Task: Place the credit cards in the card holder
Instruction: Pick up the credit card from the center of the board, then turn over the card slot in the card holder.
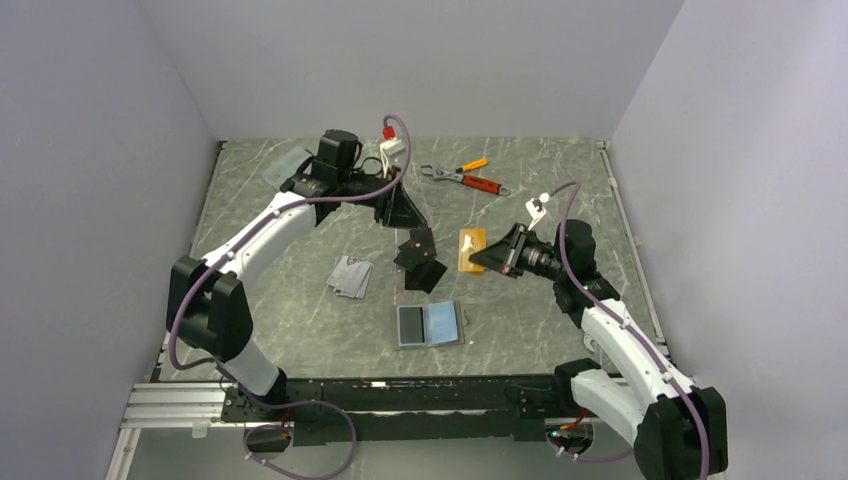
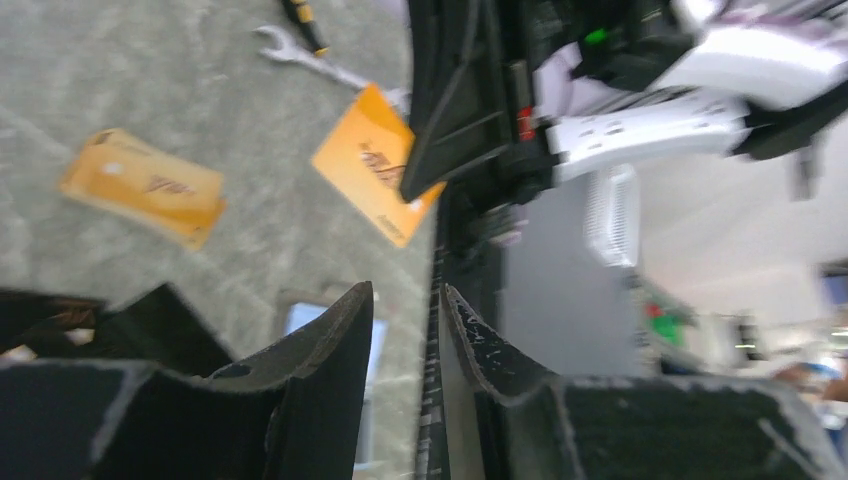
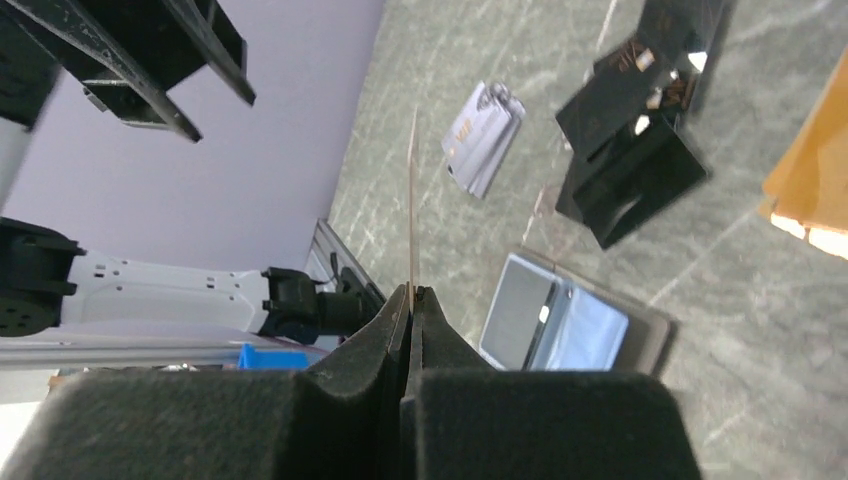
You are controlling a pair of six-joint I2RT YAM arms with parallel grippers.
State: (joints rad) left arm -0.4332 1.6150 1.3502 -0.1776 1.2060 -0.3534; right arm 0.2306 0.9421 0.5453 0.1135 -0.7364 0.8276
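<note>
An orange credit card [image 3: 412, 200] is held clamped, edge-up, in the right gripper [image 3: 411, 292], just beyond and right of the opened card holder [image 3: 575, 325].

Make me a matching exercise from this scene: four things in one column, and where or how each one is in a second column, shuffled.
1 card holder
2 black cards
3 silvery cards
4 right end effector

A shut on an orange card
B lying open
C leftmost pile in the top view
D directly beyond the card holder

Pairs: 1-B, 2-D, 3-C, 4-A
</note>
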